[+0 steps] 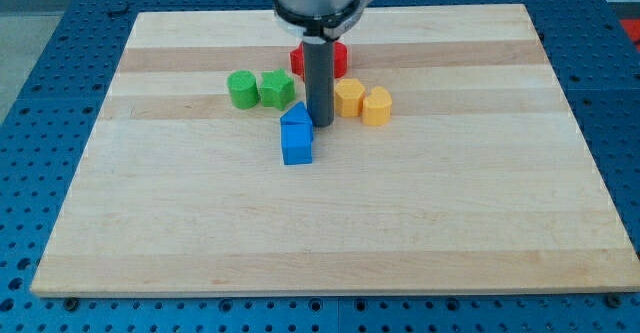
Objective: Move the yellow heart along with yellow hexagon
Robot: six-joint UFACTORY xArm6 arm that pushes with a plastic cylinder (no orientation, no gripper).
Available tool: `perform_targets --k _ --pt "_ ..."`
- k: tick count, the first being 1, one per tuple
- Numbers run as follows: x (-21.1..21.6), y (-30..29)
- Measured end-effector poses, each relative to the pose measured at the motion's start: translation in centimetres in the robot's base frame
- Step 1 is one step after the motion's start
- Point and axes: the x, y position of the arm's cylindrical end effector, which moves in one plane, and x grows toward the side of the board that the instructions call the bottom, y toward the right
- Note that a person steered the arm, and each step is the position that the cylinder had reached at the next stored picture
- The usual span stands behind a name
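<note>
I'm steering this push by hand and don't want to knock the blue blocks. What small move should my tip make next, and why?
Probably slide toward the view's right. My tip sits just left of the yellow hexagon, which touches the yellow heart on its right, so one rightward push should carry both. The blue blocks lie to the view's left of the tip.

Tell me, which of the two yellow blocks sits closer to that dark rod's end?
The yellow block on the view's left of the pair: it sits just right of my tip, while the other yellow block lies beyond it.
</note>
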Motion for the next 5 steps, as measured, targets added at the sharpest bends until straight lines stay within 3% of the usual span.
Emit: perform_targets --k 2,3,5 --pt "3.2 3.3" --pt "2.3 7.6" --pt "1.2 8.8"
